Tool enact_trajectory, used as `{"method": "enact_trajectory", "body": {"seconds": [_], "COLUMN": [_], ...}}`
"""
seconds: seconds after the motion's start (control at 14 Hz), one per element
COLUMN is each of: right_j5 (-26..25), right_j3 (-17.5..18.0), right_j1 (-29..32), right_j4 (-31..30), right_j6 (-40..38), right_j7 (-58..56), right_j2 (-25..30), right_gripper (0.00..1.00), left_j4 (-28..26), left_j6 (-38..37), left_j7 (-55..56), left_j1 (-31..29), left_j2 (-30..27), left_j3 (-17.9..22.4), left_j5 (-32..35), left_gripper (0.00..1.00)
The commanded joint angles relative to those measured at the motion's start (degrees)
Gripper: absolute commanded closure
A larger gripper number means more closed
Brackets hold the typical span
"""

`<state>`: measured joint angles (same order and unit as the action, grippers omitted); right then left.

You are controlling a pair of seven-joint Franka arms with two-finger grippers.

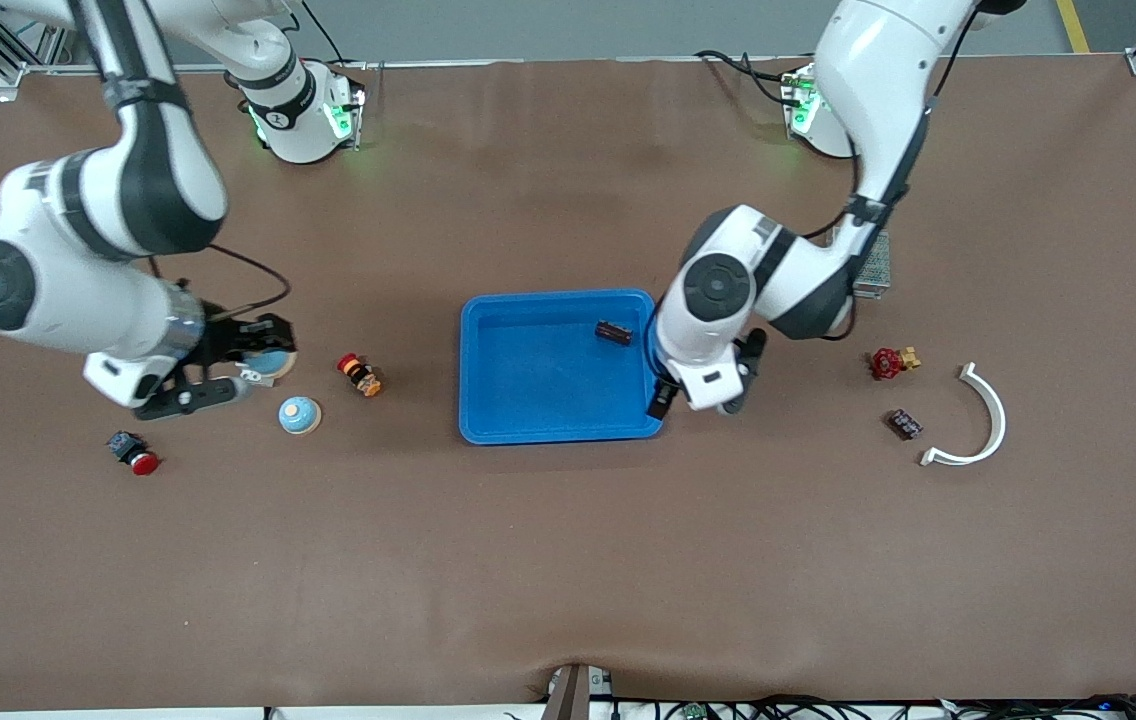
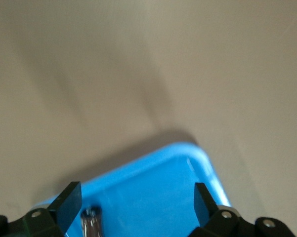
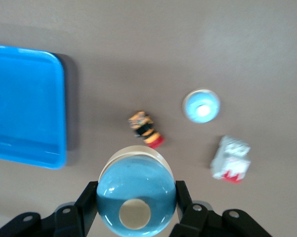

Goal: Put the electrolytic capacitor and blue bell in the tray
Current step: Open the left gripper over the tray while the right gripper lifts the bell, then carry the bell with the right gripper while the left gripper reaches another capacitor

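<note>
The bright-blue tray [image 1: 528, 400] lies mid-table. A dark electrolytic capacitor [image 1: 613, 332] lies in it, in the corner toward the left arm's base; it also shows in the left wrist view [image 2: 90, 222]. My left gripper [image 1: 698, 400] is open and empty, low over the tray's edge [image 2: 207, 168] at the left arm's end. My right gripper [image 1: 263, 355] is shut on a blue bell [image 3: 136, 192], held above the table toward the right arm's end. A second blue bell [image 1: 299, 415] sits on the table beside it and shows in the right wrist view [image 3: 201, 106].
A red-and-orange part [image 1: 360, 375] lies between the bells and the tray. A red push button [image 1: 133, 452] lies nearer the front camera. Toward the left arm's end are a red valve [image 1: 891, 362], a small dark part [image 1: 905, 424], a white curved piece [image 1: 978, 420] and a grey mesh box [image 1: 873, 262].
</note>
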<state>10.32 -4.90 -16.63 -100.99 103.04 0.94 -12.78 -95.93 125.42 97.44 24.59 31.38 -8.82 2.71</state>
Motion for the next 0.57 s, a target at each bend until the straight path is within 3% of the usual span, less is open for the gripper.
{"method": "enact_trajectory", "body": {"seconds": [0.0, 0.21, 0.5], "right_j5": [0.76, 0.14, -3.81], "right_j3": [-0.73, -0.73, -0.73], "right_j1": [-8.48, -18.5, -26.51], "right_j4": [-1.4, -1.49, -1.84], "right_j6": [1.45, 6.27, 13.31], "right_j7": [15.43, 31.53, 44.38], "right_j2": [1.8, 1.18, -2.5], "right_gripper": [0.64, 0.64, 0.64], "left_j4": [-0.4, -1.02, -1.1], "left_j6": [-3.42, -4.74, -6.07], "left_j7": [-8.72, -16.99, -27.54], "left_j1": [-4.19, -9.11, -15.53], "left_j2": [-1.67, -1.85, -1.76], "left_j3": [-0.32, -0.23, -0.41], "left_j5": [0.89, 2.9, 5.73], "left_gripper": [0.0, 0.0, 0.0]}}
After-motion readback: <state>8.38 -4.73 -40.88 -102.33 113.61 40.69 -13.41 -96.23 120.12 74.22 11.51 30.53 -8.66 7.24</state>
